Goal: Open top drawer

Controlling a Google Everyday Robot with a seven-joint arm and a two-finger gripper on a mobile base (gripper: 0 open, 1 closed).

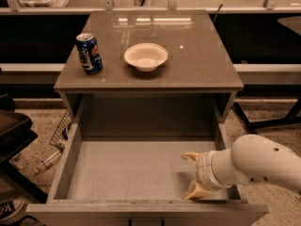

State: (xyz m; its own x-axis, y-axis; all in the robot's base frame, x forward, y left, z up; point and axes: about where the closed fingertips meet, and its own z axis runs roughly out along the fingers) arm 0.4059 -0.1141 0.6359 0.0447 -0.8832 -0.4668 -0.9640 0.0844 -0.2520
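The top drawer [127, 166] is pulled far out of the cabinet toward me, showing a plain grey interior with nothing in it. Its front panel [141, 213] runs along the bottom of the view, and the handle is only just visible at the lower edge. My gripper [192, 174] reaches in from the right on a white arm [254, 164] and sits over the drawer's front right corner, above the floor. Its two tan fingers [190, 157] are spread apart and hold nothing.
A blue soda can [89, 53] stands at the left of the cabinet top [197, 55]. A white bowl [146, 56] sits near the middle. A dark chair [11, 131] and floor clutter lie to the left. A table leg [263, 121] stands at the right.
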